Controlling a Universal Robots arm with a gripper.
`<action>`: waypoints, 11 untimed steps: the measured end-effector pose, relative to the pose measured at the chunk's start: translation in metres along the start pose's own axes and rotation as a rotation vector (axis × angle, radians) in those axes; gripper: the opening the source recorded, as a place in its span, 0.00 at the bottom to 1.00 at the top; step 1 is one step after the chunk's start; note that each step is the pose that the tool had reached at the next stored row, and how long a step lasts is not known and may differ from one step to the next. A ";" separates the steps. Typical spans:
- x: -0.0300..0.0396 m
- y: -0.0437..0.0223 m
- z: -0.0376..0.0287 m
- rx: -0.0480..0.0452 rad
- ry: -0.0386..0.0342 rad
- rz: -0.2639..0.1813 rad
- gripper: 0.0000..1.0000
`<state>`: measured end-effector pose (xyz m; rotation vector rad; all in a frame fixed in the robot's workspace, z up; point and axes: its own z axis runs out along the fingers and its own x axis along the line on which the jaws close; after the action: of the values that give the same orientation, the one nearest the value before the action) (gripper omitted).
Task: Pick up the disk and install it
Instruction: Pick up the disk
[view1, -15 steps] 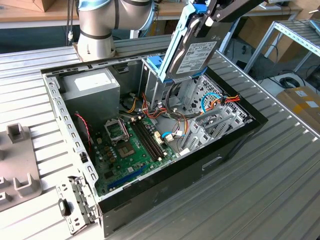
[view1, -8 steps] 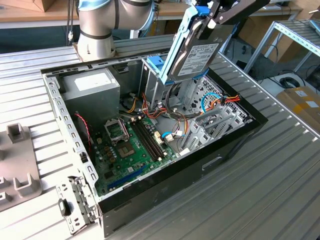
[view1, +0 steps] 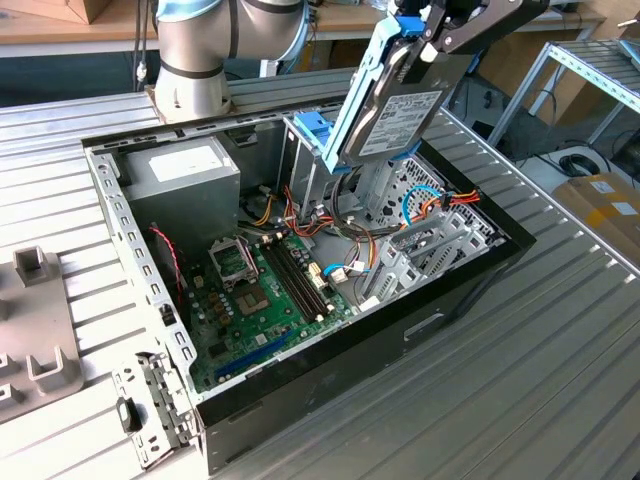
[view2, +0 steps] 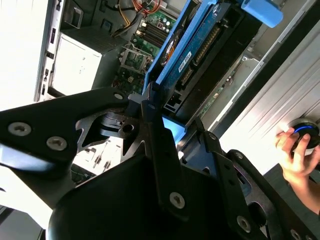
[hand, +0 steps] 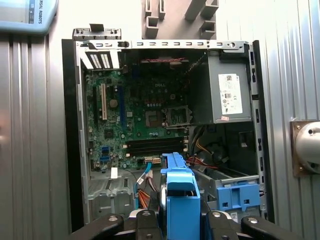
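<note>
The disk (view1: 392, 118), a dark metal drive with a white label in a light-blue carrier frame, hangs tilted and almost upright above the far right part of the open computer case (view1: 128, 232). My gripper (view1: 418, 48) is shut on its upper end. In the second wrist view the disk (view2: 192, 57) runs away from the black fingers (view2: 157, 135) toward the case's inside. The first wrist view shows the blue carrier's edge (hand: 179, 197) between the fingers, above the metal drive cage (hand: 227, 177).
Inside the case are a green motherboard (view1: 258, 292), a grey power-supply box (view1: 185, 172), loose coloured cables (view1: 425, 205) and a blue latch piece (view1: 312, 130). The arm's base (view1: 195, 62) stands behind the case. Grey fixtures (view1: 40, 300) lie at the exterior view's left. A person's hand (view2: 296, 156) rests beside the case.
</note>
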<state>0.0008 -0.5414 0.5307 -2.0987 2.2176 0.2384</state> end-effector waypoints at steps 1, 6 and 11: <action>0.0007 0.0000 -0.0001 0.0000 0.0000 0.000 0.37; 0.0041 -0.0002 -0.0004 0.0000 0.0000 0.000 0.37; 0.0069 -0.0004 -0.0004 0.0000 -0.0001 0.000 0.37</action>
<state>0.0008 -0.5483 0.5299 -2.0987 2.2175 0.2385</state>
